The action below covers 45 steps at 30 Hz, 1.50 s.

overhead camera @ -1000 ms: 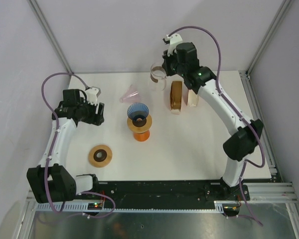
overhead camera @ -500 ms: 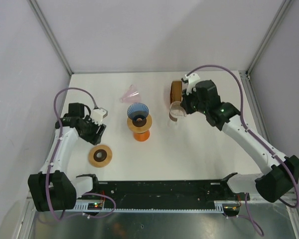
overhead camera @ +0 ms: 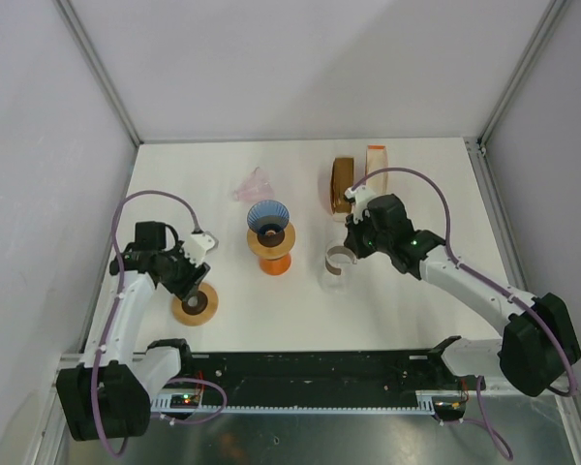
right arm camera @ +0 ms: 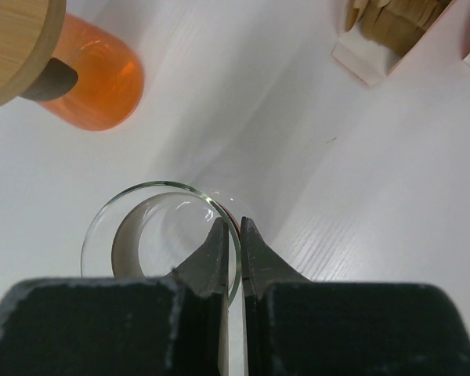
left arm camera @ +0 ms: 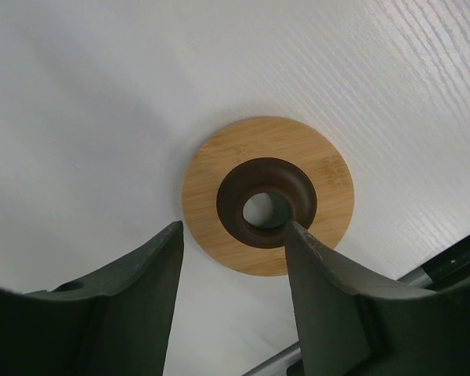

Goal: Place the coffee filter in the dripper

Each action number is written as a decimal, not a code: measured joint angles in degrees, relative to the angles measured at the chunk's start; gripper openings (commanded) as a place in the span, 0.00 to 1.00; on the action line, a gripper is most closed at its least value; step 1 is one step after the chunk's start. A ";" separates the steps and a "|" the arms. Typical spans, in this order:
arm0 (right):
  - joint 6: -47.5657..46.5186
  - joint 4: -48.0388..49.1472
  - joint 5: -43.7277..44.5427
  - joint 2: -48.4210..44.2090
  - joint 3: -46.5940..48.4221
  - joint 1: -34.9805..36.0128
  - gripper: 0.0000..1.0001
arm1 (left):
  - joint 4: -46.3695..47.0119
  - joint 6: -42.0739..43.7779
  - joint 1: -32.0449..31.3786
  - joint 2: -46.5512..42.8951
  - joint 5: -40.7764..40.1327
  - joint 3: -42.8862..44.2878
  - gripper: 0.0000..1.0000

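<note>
Hovering above wooden ring (left arm camera: 219, 157), left tool (left arm camera: 233, 235) stood half open, empty; centring before closing looked wise. Right tool (right arm camera: 229, 227) pinched glass (right arm camera: 164, 235) by rim; keeping it upright seemed key.

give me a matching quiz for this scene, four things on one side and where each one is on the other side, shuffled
Things
1. glass cup
2. loose wooden ring
3. blue dripper
4. pink funnel

Places
A. on top of the orange stand
B. flat on the table, under the open left pincer
C. on the table beyond the dripper, towards the back wall
D. rim pinched in the right pincer

Pairs: 1-D, 2-B, 3-A, 4-C
</note>
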 measured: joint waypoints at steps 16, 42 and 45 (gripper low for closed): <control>-0.42 6.25 -2.93 0.70 -2.73 1.40 0.03 | 3.98 8.94 0.22 -0.59 2.82 -4.59 0.55; -0.04 9.01 -5.57 1.84 -2.73 1.55 0.43 | 8.85 14.86 1.68 4.92 -0.46 -7.85 0.51; -0.02 8.92 -5.60 0.44 -2.67 1.62 0.43 | 9.60 14.86 1.68 5.18 -0.74 -8.24 0.51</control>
